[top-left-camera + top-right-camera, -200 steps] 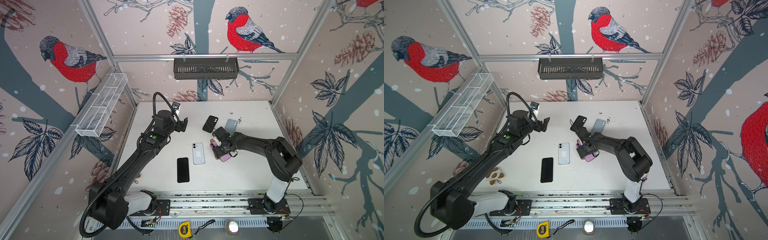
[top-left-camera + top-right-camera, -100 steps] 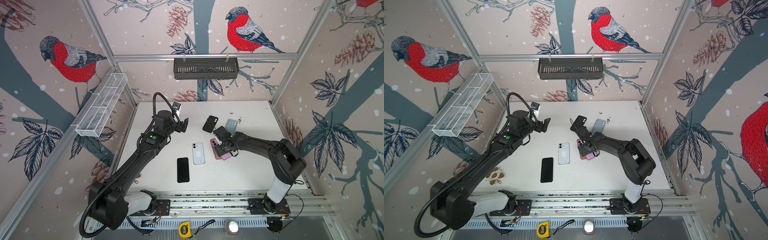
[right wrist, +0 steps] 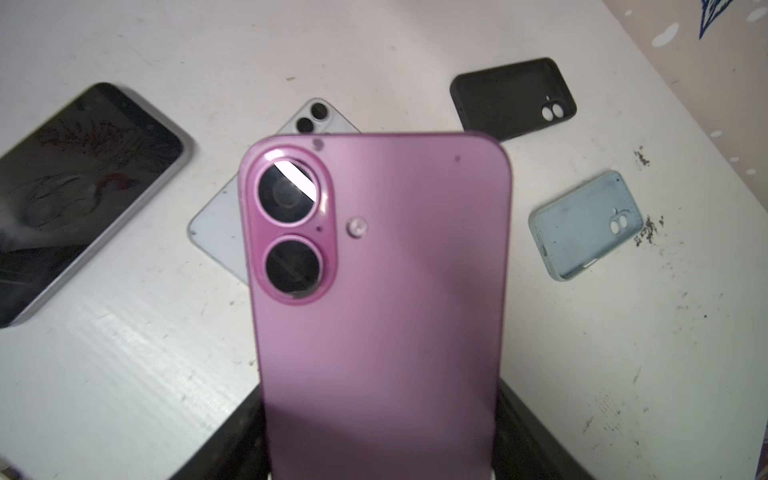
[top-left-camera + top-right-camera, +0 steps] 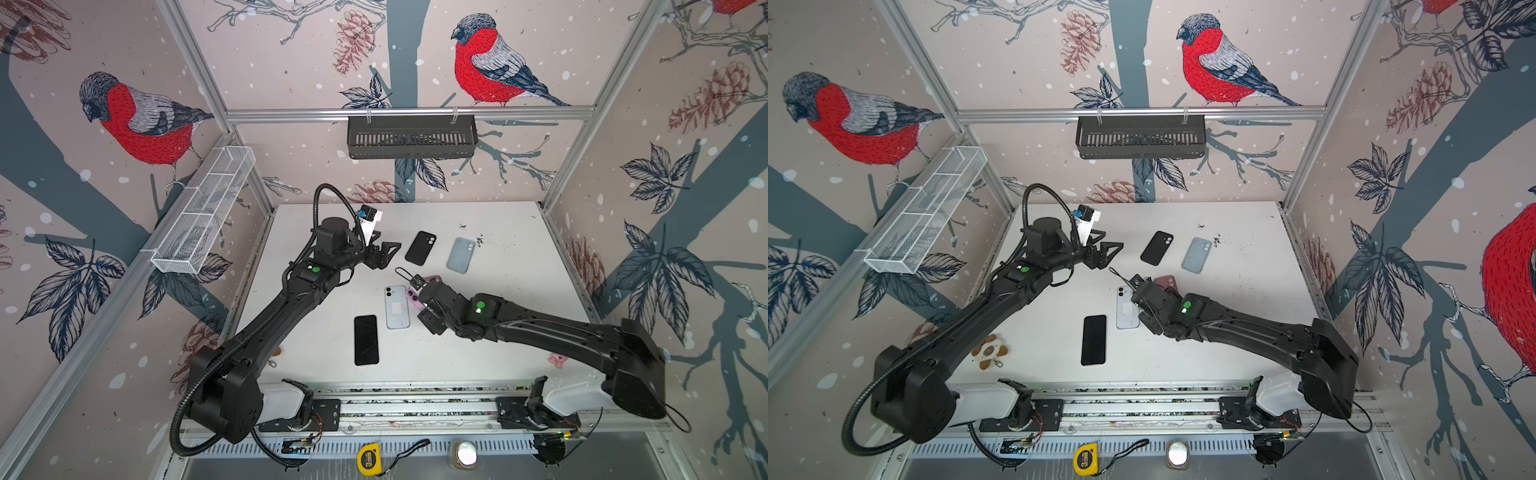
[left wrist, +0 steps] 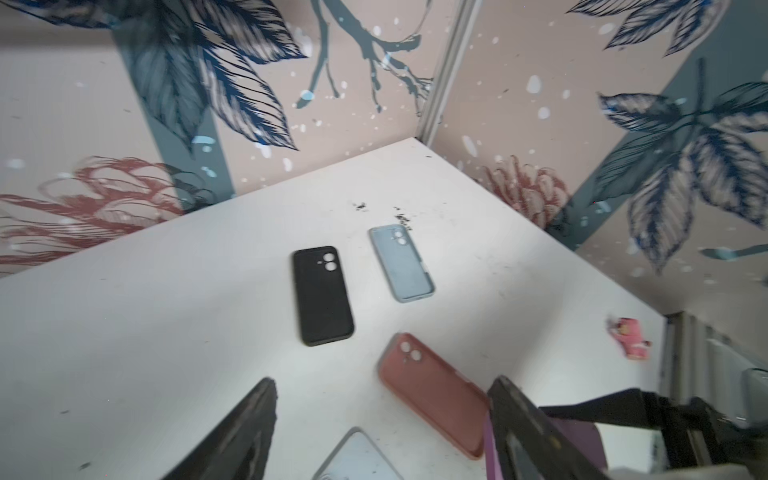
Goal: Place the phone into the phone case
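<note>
One pink-purple glossy phone (image 3: 374,270), twin-lens back turned toward the right wrist camera, pinched across its lower sides by the right pincer (image 4: 419,293) and held over the middle of the white table (image 4: 496,363). Just beside it, one dusty-rose soft phone case (image 5: 432,390), flat on the table; contact between phone and case not discernible. Left pincer (image 4: 384,251): jaws spread wide, nothing between them, poised above the table's far half, near one matte black phone case (image 4: 420,248). Next to that, farther right in both top views, one pale blue phone case (image 4: 460,255), hollow side up. Toward the front, one silver-white phone (image 4: 397,307), lens side up, immediately left of the right pincer; one black phone (image 4: 366,340), dark screen up, just beside it. One small pink object (image 4: 557,359) at the table's front right edge.
</note>
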Controlling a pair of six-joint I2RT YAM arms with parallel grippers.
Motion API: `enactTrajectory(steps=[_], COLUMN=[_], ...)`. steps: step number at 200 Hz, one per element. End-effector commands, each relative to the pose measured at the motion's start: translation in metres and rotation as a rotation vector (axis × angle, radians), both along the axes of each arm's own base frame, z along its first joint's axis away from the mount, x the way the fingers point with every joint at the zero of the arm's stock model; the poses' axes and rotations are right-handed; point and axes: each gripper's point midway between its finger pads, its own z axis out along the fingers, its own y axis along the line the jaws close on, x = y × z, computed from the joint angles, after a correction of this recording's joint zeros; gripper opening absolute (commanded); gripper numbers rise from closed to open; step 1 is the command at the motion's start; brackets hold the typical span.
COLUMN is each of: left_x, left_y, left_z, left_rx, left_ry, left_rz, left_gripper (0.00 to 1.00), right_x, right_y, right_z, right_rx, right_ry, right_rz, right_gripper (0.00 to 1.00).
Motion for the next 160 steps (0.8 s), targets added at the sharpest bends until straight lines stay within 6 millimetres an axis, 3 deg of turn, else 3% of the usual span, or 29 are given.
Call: enactTrajectory(steps=[1, 31, 59, 111, 160], left_x=[-0.025, -0.056, -0.076, -0.096, -0.097], left_y=[-0.024, -0.039, -0.049, -0.067, -0.085], left_z=[0.012, 0.004, -0.017, -0.028, -0.035], left_rx=[-0.192, -0.392, -0.395, -0.348, -0.32], left_ry=[0.178, 0.365, 0.475, 0.498, 0.534], left_rz=[-0.161, -0.314, -0.378, -0.406, -0.423], left_gripper=[0.79, 0.78, 0.7, 0.71, 0.56], right_x=[-0.002, -0.011, -0.017, -0.019, -0.021], right_y=[-0.006, -0.01, -0.008, -0.011, -0.011], right_z=[0.028, 0.053, 0.065, 0.055, 0.056], right_rx=[0.047, 0.122, 0.183, 0.148, 0.148], right_ry=[-0.117, -0.161, -0.184, -0.173, -0.168], right_rz=[-0.026, 0.022, 0.072, 0.094, 0.103], right_gripper=[0.68, 0.68, 0.69, 0.69, 0.69])
